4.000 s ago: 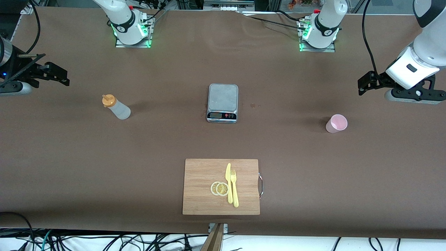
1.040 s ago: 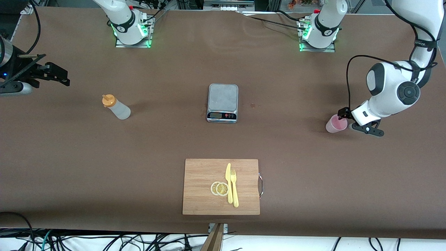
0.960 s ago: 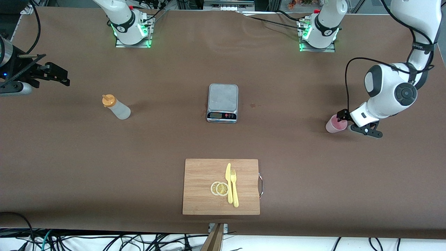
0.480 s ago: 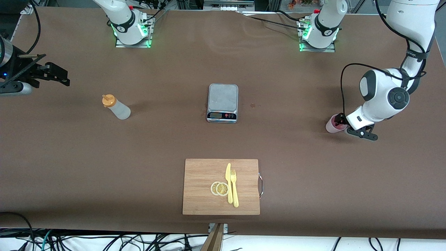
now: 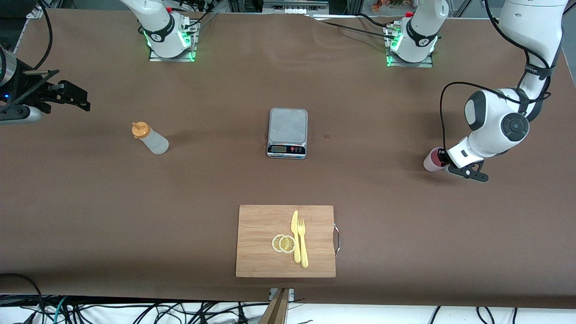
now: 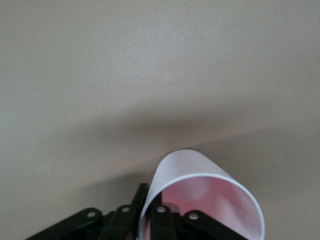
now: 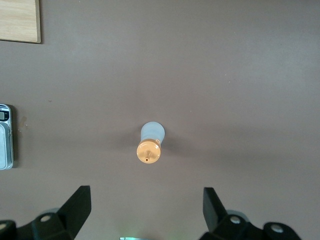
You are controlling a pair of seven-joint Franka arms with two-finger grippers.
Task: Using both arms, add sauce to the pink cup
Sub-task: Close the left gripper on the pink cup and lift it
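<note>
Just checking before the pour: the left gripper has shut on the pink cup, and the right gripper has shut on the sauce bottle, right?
Not quite. The left gripper has shut on the pink cup, but the right gripper is open, up in the air over the sauce bottle, not touching it. The right wrist view shows this.

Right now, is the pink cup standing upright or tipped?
Upright. In the left wrist view the pink cup stands upright, its open rim toward the camera, with the left end effector shut on that rim.

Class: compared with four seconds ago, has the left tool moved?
Yes. The left tool has come down from above the table's left-arm end to shut on the pink cup, ending closer to the scale.
</note>
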